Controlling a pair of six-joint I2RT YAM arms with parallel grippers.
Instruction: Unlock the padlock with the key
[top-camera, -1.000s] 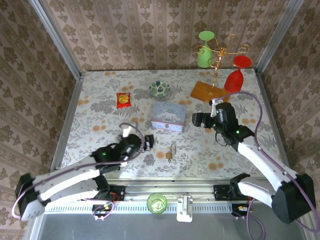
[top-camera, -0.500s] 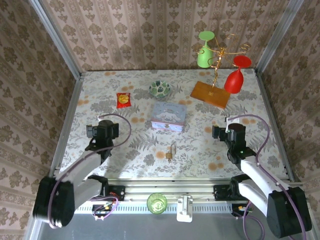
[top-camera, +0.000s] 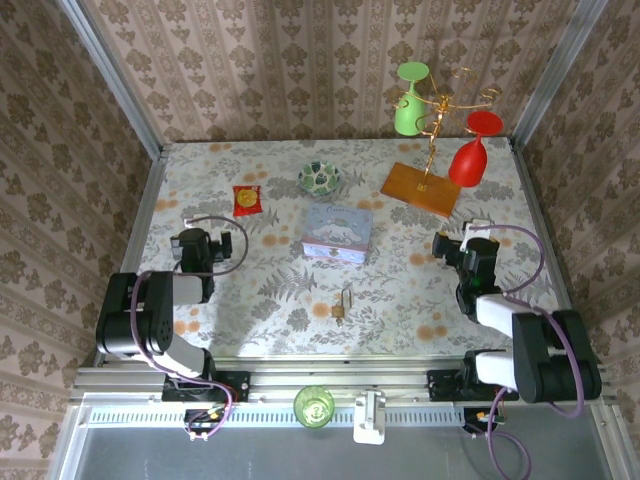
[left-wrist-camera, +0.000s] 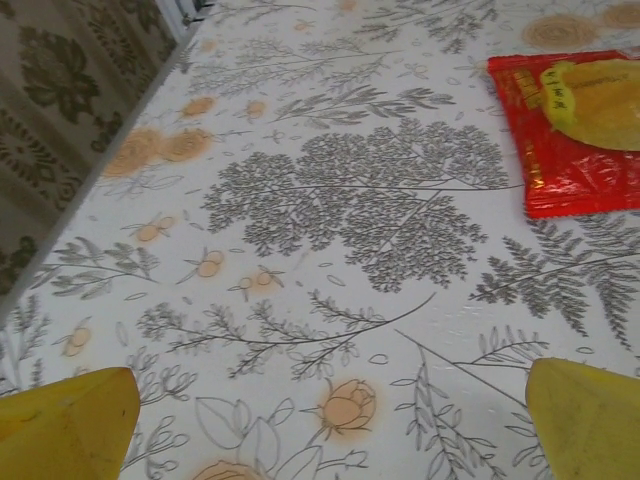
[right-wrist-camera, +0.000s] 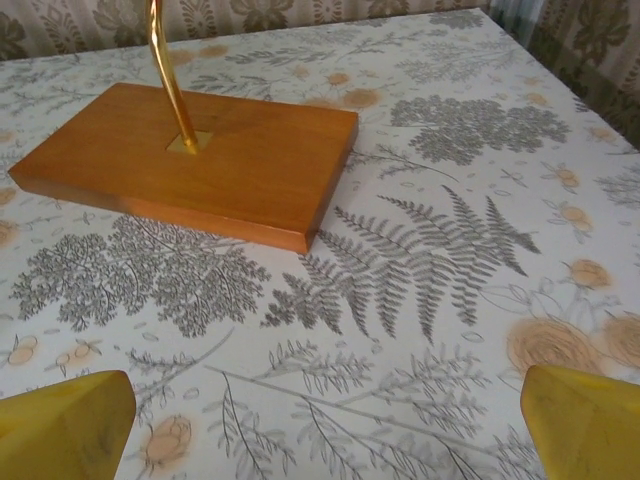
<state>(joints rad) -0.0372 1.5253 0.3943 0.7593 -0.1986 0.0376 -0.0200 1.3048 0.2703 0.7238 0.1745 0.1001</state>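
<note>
The padlock (top-camera: 340, 309) is a tiny brass piece lying near the table's front edge, in the middle between both arms. A thin silvery bit sticks up from it, and at this size I cannot tell the key from the shackle. My left gripper (top-camera: 203, 240) is folded back at the left, well away from the padlock. It stands open over bare tablecloth (left-wrist-camera: 330, 430), its yellow fingertips (left-wrist-camera: 62, 420) wide apart. My right gripper (top-camera: 464, 246) is drawn back at the right and is open too (right-wrist-camera: 325, 430), with nothing between its fingertips (right-wrist-camera: 585, 420).
A pastel tin (top-camera: 338, 233) stands behind the padlock. A red-and-yellow snack packet (top-camera: 247, 199) (left-wrist-camera: 575, 130) lies ahead of the left gripper. Ahead of the right gripper is a wooden stand base (top-camera: 420, 187) (right-wrist-camera: 200, 160), hung with green (top-camera: 410, 100) and red (top-camera: 473, 150) glasses. A patterned bowl (top-camera: 320, 179) sits far back.
Both arms have pulled back from the table's middle to their own sides and folded up. Both grippers stayed open and empty. The padlock has not moved.
</note>
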